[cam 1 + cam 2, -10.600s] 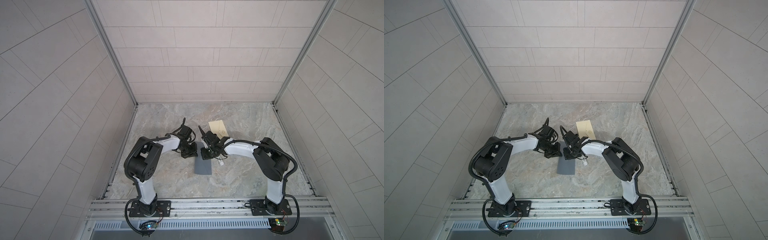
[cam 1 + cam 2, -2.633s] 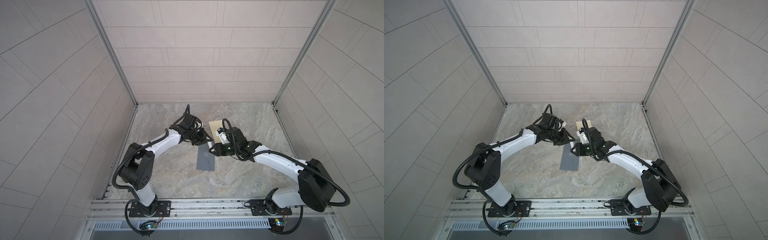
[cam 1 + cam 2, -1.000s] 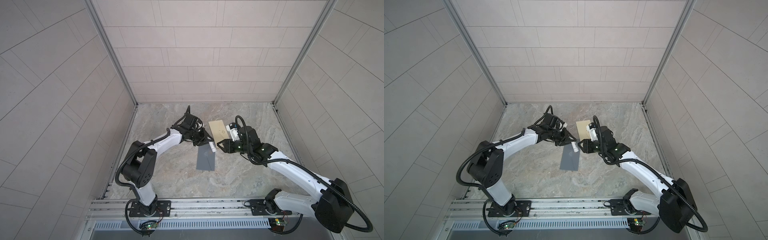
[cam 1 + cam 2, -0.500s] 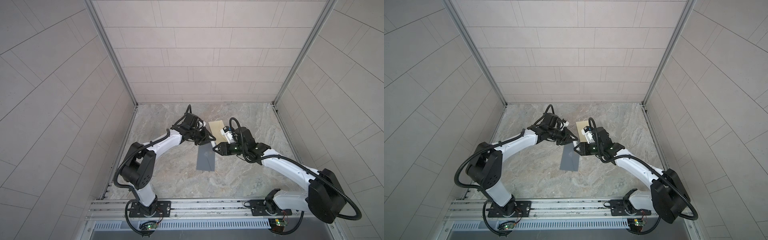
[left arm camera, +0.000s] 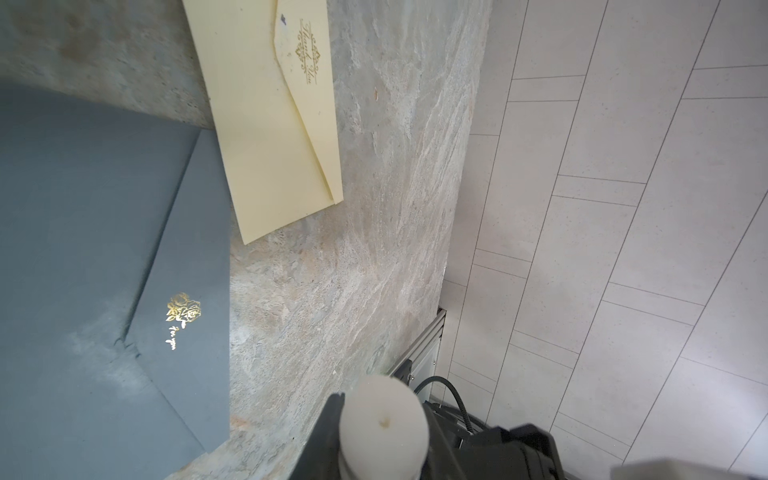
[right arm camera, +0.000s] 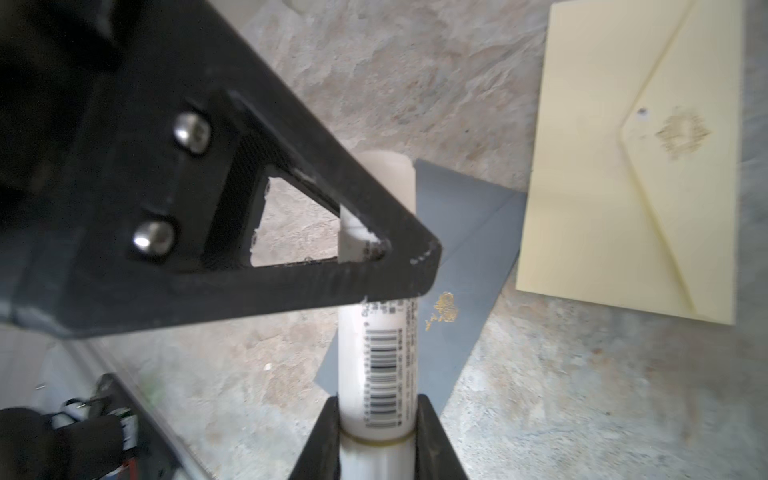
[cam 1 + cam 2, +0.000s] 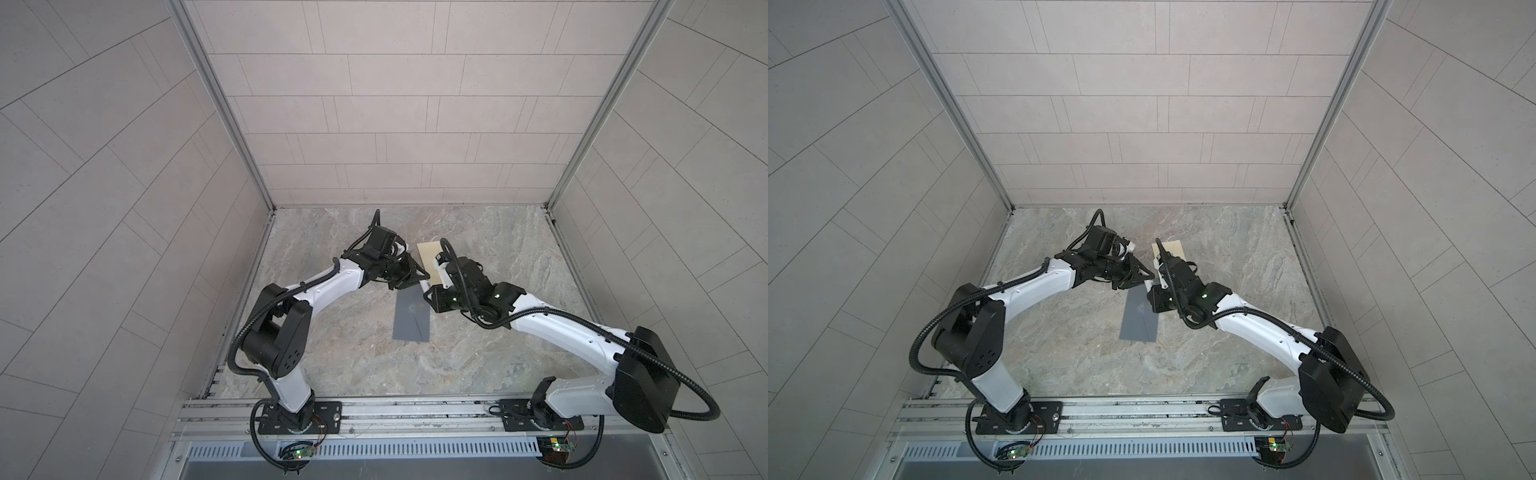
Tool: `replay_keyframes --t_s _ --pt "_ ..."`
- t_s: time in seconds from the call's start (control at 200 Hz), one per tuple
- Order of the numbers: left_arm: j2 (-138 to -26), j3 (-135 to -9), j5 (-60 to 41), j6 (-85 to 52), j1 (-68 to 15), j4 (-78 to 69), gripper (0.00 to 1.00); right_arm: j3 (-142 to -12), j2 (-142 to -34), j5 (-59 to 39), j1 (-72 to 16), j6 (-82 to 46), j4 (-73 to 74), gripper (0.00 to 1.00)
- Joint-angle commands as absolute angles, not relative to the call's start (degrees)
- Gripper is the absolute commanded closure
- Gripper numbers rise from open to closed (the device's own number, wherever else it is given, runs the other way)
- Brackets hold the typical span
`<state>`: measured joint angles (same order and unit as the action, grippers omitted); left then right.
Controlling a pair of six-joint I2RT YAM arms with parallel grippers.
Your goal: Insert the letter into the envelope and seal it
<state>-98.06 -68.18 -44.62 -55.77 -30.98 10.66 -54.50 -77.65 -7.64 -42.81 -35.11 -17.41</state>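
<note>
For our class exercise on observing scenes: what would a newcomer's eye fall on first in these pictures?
The left gripper and right gripper meet in the middle, each clamped on one white glue stick. Under them a grey envelope with a gold rose lies flat, a cream envelope beside it.

In the right wrist view a black finger (image 6: 291, 286) covered the middle of the glue stick (image 6: 376, 361), and the gold print on the cream envelope (image 6: 602, 187) was blurred, perhaps a crest. The grey envelope (image 5: 83, 249) ran off the left wrist frame's edge.

light: even, soft; shadows: faint; top views: edges bowed; right wrist: blurred
</note>
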Motion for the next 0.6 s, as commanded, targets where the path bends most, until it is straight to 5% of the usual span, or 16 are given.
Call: replay_keyframes --t_s 0.0,0.21,0.37,0.505,0.595 --pt "-99.21 -67.94 -45.66 -60.92 -31.46 9.60 1.00 -58.70 -82.03 16.48 -49.87 -32.45 -27.28 0.96" --pt "-100.43 -68.23 -46.64 -63.49 -31.39 8.37 1.00 -66.03 -90.56 35.88 -60.91 -33.24 -35.24 0.96" --pt "-100.55 -67.87 -46.86 -63.90 -31.35 7.47 1.00 -64.78 -89.98 33.52 -61.55 -33.36 -31.98 0.93" --pt "-100.12 -67.43 -47.02 -63.08 -31.29 6.60 1.00 -59.12 -83.30 19.13 -56.98 -32.17 -23.18 0.59" --pt "-99.75 -67.37 -47.32 -61.96 -31.26 6.50 1.00 -54.56 -77.41 5.41 -51.46 -32.32 -17.80 0.50"
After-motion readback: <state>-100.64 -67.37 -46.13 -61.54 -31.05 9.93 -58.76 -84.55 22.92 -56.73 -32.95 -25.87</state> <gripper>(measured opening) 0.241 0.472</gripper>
